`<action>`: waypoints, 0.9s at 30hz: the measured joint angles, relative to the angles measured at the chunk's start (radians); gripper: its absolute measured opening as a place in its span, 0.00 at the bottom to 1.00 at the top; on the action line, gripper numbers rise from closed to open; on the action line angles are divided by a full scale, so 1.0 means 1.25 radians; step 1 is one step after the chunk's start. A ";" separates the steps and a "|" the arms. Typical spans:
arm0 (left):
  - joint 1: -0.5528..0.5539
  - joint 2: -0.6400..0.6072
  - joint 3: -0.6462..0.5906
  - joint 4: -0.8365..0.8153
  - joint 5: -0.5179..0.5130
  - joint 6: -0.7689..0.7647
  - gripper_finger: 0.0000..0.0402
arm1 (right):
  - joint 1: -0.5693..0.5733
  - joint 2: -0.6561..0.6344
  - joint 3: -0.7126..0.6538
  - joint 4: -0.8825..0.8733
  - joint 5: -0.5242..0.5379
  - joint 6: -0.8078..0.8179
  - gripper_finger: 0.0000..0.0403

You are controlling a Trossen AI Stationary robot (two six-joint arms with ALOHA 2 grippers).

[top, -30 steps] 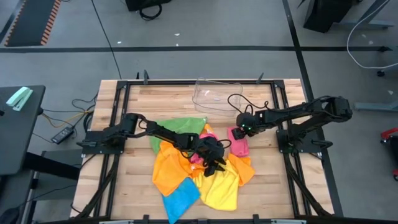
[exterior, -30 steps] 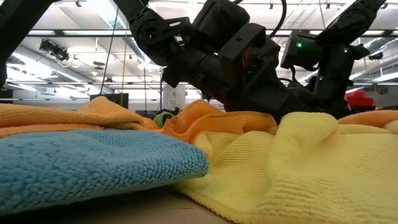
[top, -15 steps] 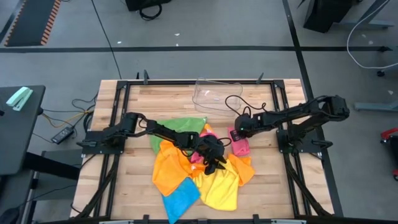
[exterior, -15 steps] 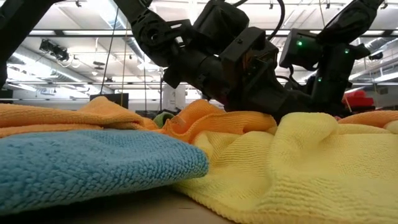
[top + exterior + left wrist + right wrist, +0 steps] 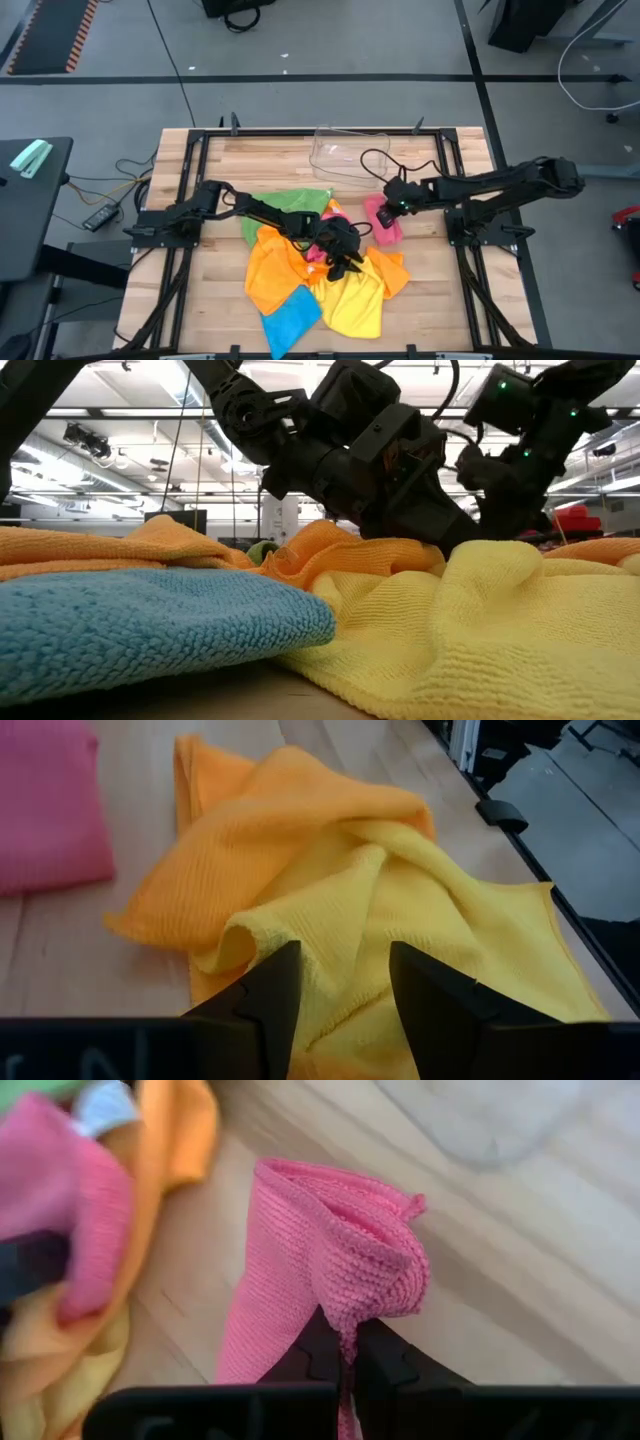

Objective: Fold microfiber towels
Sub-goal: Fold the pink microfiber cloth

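The right claw [image 5: 345, 1355] is pinched tight on an edge of the pink towel [image 5: 330, 1270], which bunches up into a fold above its fingers; seen from above, that towel [image 5: 384, 218] lies on the counter [image 5: 420, 300] just right of the heap, near the clear tray [image 5: 345, 152]. The left claw [image 5: 340, 985] stands partly open with nothing between its fingers, low over the yellow towel [image 5: 400, 920] in the middle of the heap, an orange towel [image 5: 250, 840] crumpled just beyond it. In the heap, a green towel [image 5: 290, 205] lies on the far side, a big orange one [image 5: 270, 275] to the left and the blue towel [image 5: 290, 318] at the near edge, touching the yellow.
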 joint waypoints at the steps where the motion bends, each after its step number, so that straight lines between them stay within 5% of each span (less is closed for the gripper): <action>1: 0.000 0.000 0.000 0.000 0.000 0.000 0.40 | 0.005 -0.005 0.000 0.002 0.005 -0.013 0.03; 16: 0.076 -0.041 0.000 -0.054 0.012 -0.052 0.33 | 0.195 -0.060 -0.047 -0.004 0.215 -0.068 0.03; 27: 0.113 -0.041 0.000 0.116 0.013 -0.133 0.49 | 0.291 -0.150 -0.040 -0.025 0.236 -0.073 0.03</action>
